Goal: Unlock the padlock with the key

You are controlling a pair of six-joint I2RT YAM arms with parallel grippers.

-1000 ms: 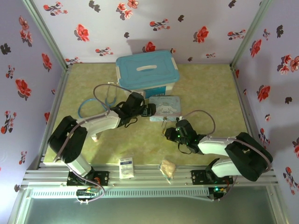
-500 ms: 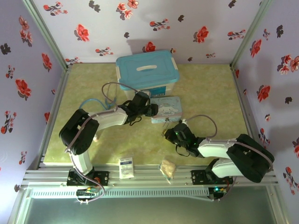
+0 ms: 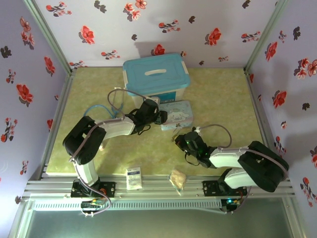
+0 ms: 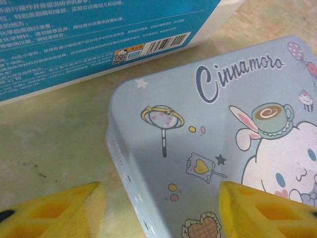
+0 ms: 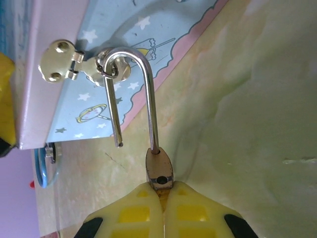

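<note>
- Two yellow fingers of the right gripper are pictured pressed together, with the brass body of the padlock pinched at their tips, low over the green table.
- One leg of the silver shackle is seated in that brass body. The other leg is seen hanging free beside it, its end clear of the body, so the padlock is shown unfastened.
- The shackle's bend is hooked through a small ring on the side of the cartoon tin, next to a pale latch plate marked by two rivets.
- The left gripper is shown with its jaws held apart, astride one corner of the tin. One finger is placed over the table beside the tin wall, and the other above the lid, which is printed with a white long-eared character and the lettering "Cinnamoro".
- Whether either left finger is touching the tin cannot be told.
- Seen from overhead, the tin is set just in front of a blue-lidded storage box. The left gripper is placed at its left end and the right gripper by its front edge, where the padlock is held.
- A white packet and a tan snack packet are laid well apart from the tin, by the near rail.
- A loop of blue tubing is seen on the table to the left.
</note>
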